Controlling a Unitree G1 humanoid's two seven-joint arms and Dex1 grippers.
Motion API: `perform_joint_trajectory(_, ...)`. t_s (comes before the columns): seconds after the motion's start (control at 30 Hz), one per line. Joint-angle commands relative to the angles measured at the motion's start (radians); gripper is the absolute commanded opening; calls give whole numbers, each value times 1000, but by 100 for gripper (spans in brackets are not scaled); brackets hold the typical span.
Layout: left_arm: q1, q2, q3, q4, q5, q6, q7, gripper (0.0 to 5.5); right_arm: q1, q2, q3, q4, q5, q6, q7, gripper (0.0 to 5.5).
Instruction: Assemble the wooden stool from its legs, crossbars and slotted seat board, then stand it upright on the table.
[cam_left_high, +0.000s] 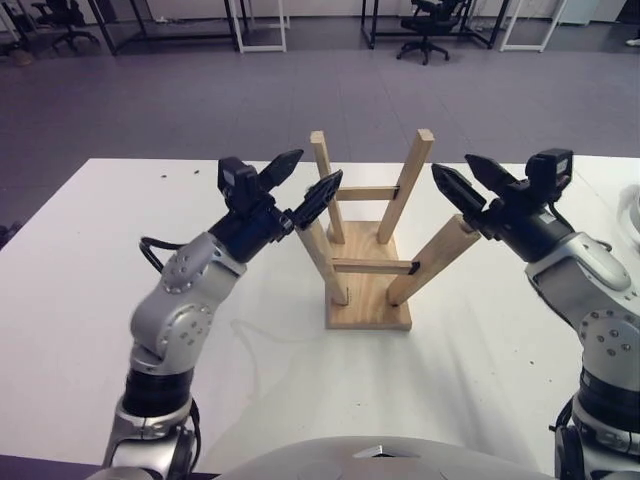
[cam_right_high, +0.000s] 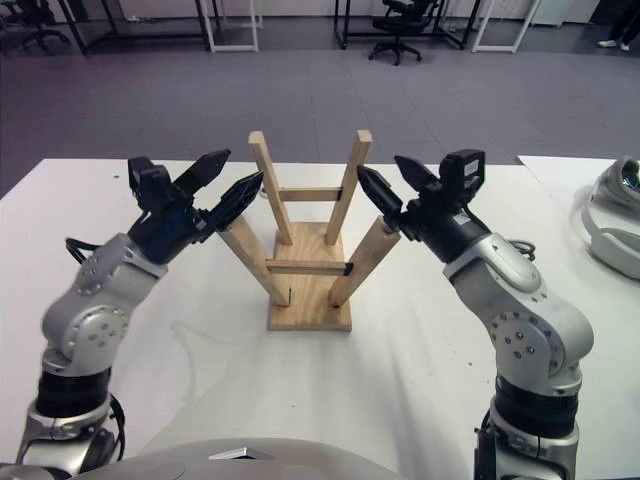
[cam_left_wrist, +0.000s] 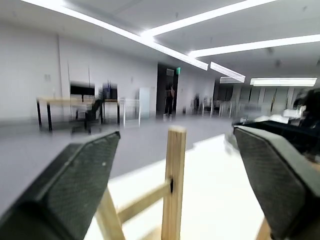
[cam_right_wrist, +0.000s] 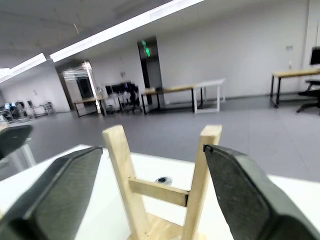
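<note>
Wooden stool (cam_left_high: 368, 300) upside down between spread left fingers (cam_left_high: 316, 198) and right fingers (cam_left_high: 456, 190)

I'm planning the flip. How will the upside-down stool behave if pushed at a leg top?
Likely stiff: crossbars tie the legs. Its seat board lies flat on the table, so a low push probably slides it; a high push may tip it.

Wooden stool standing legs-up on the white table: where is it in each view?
Left eye view: pale wooden stool at centre.
Right eye view: slightly left of centre.
Left wrist view: stool framed by the left gripper.
Right wrist view: stool framed by the right gripper.
Shared landmark: white table beneath it.
</note>
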Motion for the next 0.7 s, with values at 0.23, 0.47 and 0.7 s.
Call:
perform_joint_trajectory(0.23,-174,-55,128,35,-355,143,90,419,-100,63,-83,47,142,-92,20,376)
perform_joint_trajectory(0.47,-173,154,349,256,-367,151,29,419,65,-41,143,481,-201,-253,368,376)
perform_joint_trajectory(0.7,100,316,186,361,51,28,-231,419,156,37,437,277,-192,-197,618,376)
